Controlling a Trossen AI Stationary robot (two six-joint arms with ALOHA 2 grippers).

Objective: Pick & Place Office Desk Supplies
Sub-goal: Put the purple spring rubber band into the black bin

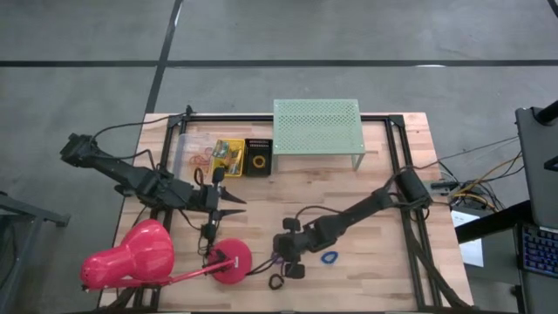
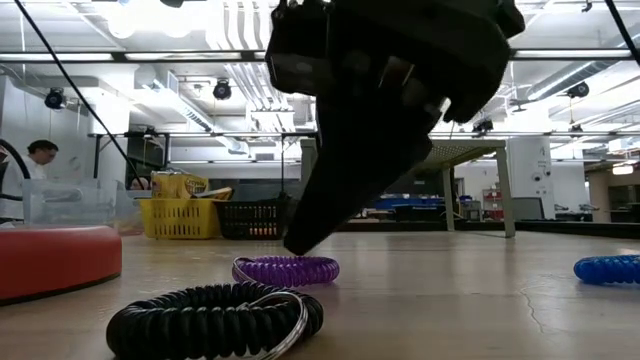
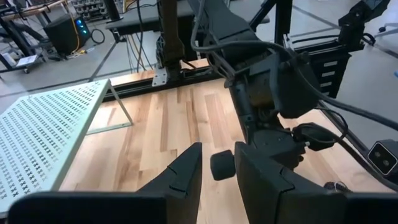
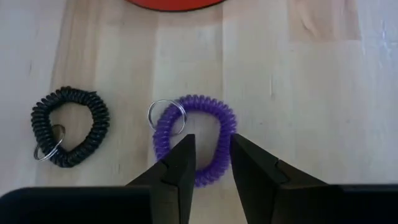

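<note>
A purple coil loop [image 4: 196, 146] with a metal key ring lies flat on the wooden table, near its front edge. My right gripper [image 4: 211, 140] slants down over it, open. One finger stands over the loop's hole and the other at its outer rim, with a stretch of the coil [image 4: 211, 171] between them. A black coil loop [image 4: 69, 127] lies beside it and a blue one [image 1: 330, 257] farther right. My left gripper [image 1: 234, 202] hovers open and empty above the table's left middle. My right gripper straddles the near stretch of the purple loop's coil [image 4: 214, 168], one finger [image 4: 183, 155] inside the ring and one [image 4: 245, 158] outside, coming from above and slanting down. The loop lies flat on the table. Whether the fingers touch it, I cannot tell.
A pink desk lamp [image 1: 131, 260] lies at the front left, its round base [image 1: 234, 262] close to the loops. At the back stand a mint-green perforated shelf [image 1: 316, 126], a yellow tray with crayon boxes [image 1: 228, 155], a black tray [image 1: 258, 157] and a clear bin [image 1: 196, 160].
</note>
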